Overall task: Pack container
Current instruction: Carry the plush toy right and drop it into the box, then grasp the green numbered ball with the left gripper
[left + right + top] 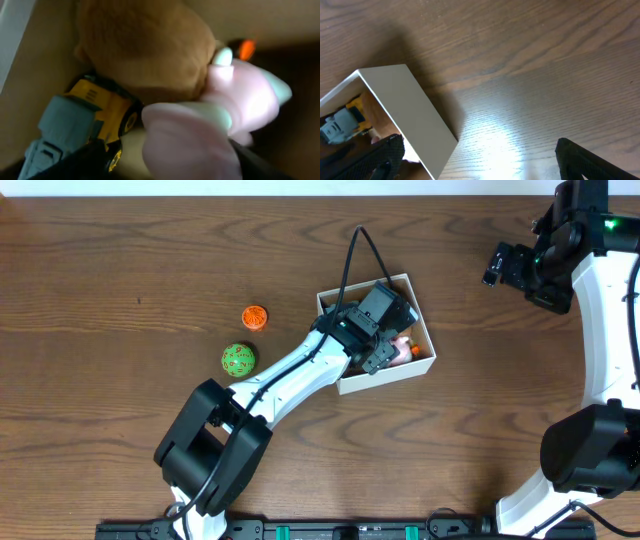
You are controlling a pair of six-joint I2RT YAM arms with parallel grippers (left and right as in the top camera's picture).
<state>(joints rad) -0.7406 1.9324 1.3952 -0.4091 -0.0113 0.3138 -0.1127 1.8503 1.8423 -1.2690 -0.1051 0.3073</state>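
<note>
The container [387, 379], a small white-walled box with a tan inside, stands at the table's middle. My left gripper [384, 350] is down inside it. In the left wrist view the gripper [167, 167] is open over a pink plush toy [200, 130], which lies against a brown plush toy [145, 45] and a yellow and grey toy truck [95, 110]. The pink toy also shows in the overhead view [404, 348]. My right gripper [494, 266] is open and empty, off to the container's right; its wrist view [480, 160] shows the container's white wall [407, 105] and the truck [347, 120].
An orange ball [255, 316] and a green patterned ball [238, 360] lie on the wooden table left of the container. A black cable [352, 255] arcs over the container's back edge.
</note>
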